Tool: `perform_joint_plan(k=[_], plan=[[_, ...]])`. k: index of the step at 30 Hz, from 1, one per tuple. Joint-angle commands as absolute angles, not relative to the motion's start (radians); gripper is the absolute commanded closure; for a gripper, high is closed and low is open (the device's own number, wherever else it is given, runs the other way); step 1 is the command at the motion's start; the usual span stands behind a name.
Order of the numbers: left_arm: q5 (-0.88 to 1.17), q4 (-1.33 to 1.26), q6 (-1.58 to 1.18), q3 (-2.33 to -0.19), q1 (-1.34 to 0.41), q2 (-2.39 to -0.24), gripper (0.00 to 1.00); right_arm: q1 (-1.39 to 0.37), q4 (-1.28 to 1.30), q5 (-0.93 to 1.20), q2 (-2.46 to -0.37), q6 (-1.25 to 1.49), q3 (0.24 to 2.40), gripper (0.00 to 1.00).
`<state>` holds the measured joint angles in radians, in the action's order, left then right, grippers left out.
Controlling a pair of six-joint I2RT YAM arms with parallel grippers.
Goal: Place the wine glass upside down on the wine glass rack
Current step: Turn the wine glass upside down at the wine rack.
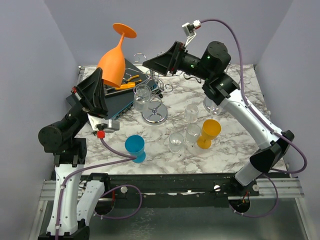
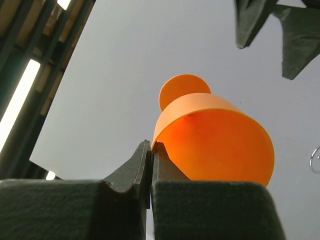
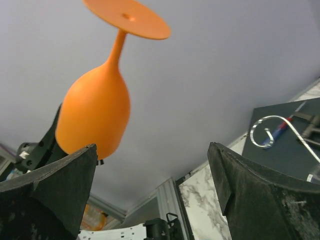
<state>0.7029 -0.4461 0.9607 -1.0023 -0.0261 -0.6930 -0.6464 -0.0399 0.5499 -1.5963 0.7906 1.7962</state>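
The left pincer (image 2: 150, 150) is clamped on the rim of the upside-down orange wine glass (image 1: 114, 60). The right pincer (image 3: 152, 147) gapes wide, near it but apart.

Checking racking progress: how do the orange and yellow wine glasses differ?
The orange plastic wine glass is inverted, foot up; the yellow plastic wine glass stands upright. The left hand holds the orange one aloft; the yellow one rests untouched on the marble table. Both are opaque, stemmed.

Left pincer (image 1: 101, 80) grips inverted orange wine glass (image 1: 114, 62); right pincer (image 1: 148, 61) nearby.
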Motion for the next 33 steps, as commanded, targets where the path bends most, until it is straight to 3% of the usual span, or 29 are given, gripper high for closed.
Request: perform_joint_plan(k=[1,11,24,30,33], plan=[[0.808,-0.514,1.139,-0.95,-0.021,-0.698,1.0,-0.71,-0.218,0.626,-1.627,0.829,1.807,0.0],[0.812,-0.52,1.197,-0.929,-0.024,-0.703,1.0,-0.783,-0.395,0.562,-1.642,0.841,1.729,0.0],[0.888,-0.526,1.228,-0.878,-0.023,-0.656,1.0,-0.797,-0.422,0.396,-1.765,0.813,1.884,0.01],[0.891,-0.526,1.238,-0.869,-0.023,-0.652,1.0,-0.819,-0.435,0.375,-1.824,0.835,1.96,0.19],[0.902,-0.526,1.25,-0.851,-0.023,-0.647,1.0,-0.824,-0.455,0.353,-1.833,0.849,1.964,0.38]])
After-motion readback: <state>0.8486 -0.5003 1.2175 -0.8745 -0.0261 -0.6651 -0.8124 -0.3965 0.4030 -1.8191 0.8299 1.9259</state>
